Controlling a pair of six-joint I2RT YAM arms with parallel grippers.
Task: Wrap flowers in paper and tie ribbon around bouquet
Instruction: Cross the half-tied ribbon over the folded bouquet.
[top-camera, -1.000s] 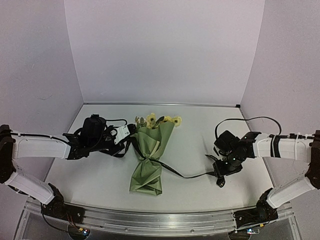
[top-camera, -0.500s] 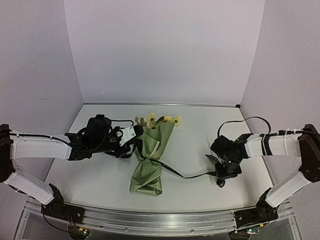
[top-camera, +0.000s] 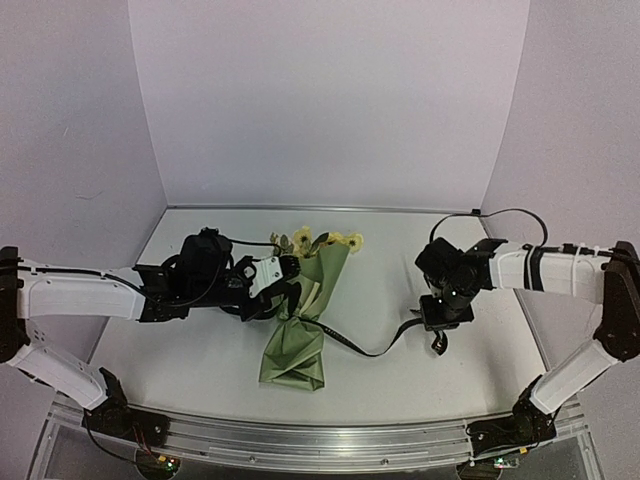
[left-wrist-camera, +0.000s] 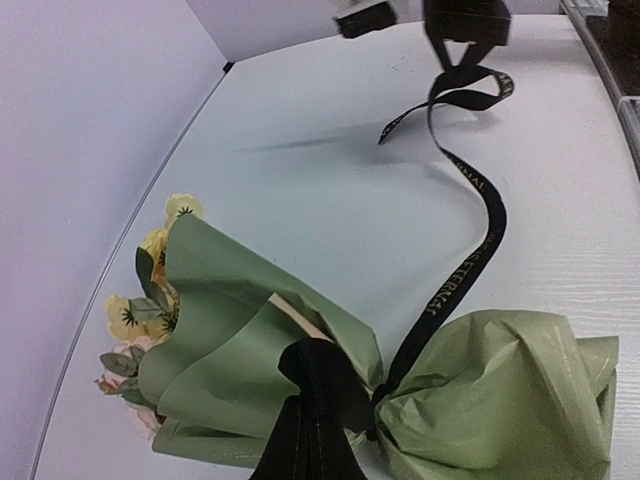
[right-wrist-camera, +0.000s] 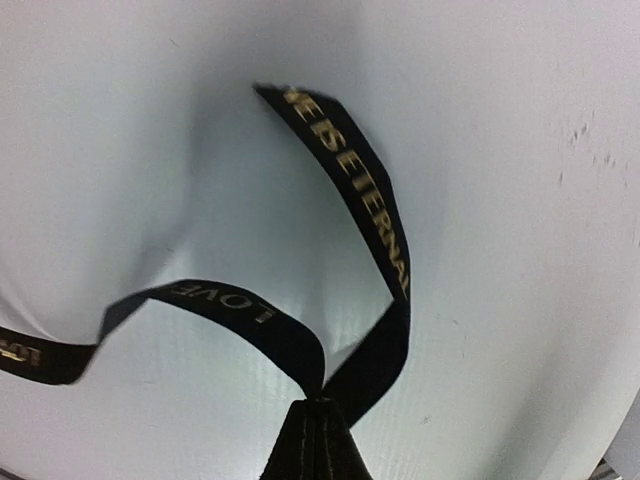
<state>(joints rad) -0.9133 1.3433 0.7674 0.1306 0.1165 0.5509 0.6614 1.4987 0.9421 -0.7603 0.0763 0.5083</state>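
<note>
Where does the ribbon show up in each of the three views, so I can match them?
Top external: the ribbon runs from the bouquet's waist rightward to the right fingers.
Left wrist: the ribbon rises from the bouquet's waist, lower centre, to the top edge.
Right wrist: the ribbon loops up from bottom centre.
Shared landmark: the right fingers pinching it.
</note>
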